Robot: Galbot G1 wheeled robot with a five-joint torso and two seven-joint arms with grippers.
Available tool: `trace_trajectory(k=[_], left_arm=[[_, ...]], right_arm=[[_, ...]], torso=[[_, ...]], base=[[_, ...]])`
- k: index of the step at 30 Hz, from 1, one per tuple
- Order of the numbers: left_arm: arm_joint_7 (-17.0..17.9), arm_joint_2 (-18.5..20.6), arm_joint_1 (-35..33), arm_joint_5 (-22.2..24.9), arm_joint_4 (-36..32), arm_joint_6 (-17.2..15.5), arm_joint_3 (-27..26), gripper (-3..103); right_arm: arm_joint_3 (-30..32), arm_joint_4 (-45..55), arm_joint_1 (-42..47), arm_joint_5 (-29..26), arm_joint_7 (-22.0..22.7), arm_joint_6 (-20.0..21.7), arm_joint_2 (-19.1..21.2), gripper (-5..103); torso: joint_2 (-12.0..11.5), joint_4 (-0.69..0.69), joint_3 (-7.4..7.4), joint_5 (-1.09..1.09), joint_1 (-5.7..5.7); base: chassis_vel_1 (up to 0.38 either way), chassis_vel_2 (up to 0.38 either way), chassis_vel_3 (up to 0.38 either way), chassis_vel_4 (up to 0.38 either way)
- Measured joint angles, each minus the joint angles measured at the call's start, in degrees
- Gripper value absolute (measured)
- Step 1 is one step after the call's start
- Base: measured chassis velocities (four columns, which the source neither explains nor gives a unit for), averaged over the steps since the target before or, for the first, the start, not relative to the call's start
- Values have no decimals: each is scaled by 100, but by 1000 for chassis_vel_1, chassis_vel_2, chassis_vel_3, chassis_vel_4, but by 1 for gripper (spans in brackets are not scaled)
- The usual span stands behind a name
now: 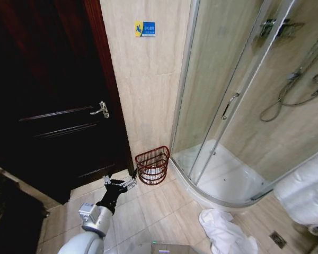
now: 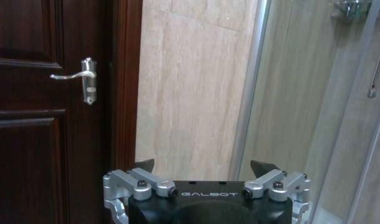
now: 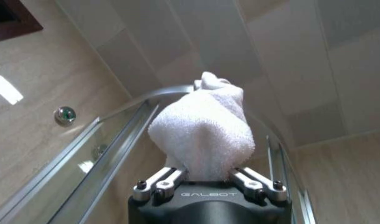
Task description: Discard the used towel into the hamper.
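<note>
In the right wrist view my right gripper (image 3: 206, 173) points up toward the ceiling and is shut on a bunched white towel (image 3: 202, 128) that stands up from its fingers. The hamper (image 1: 152, 165), a small reddish-brown wire basket, stands on the floor against the beige tiled wall, between the dark door and the shower enclosure. My left gripper (image 1: 121, 181) hovers low just left of the hamper, open with nothing in it. In the left wrist view that gripper (image 2: 204, 165) faces the wall strip between door frame and shower glass.
A dark wooden door (image 1: 47, 100) with a silver handle (image 1: 100, 110) fills the left. The curved glass shower enclosure (image 1: 238, 106) with its raised tray takes the right. A crumpled white cloth (image 1: 225, 230) lies on the floor tiles. A bulky white shape (image 1: 307, 190) sits at the right edge.
</note>
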State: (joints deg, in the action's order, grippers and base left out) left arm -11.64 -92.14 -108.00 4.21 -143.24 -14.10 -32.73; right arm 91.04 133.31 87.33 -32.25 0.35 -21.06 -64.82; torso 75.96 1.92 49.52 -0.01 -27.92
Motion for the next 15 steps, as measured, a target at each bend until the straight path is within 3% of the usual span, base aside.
trace_trajectory(k=[15], left_arm=[[0,0,0,0,0,0,0,100]], right_arm=[[-853,-150,203,897,-63,-991,-699,9]], torso=[[0,-1,0,1,0]], base=[[0,0,0,0]])
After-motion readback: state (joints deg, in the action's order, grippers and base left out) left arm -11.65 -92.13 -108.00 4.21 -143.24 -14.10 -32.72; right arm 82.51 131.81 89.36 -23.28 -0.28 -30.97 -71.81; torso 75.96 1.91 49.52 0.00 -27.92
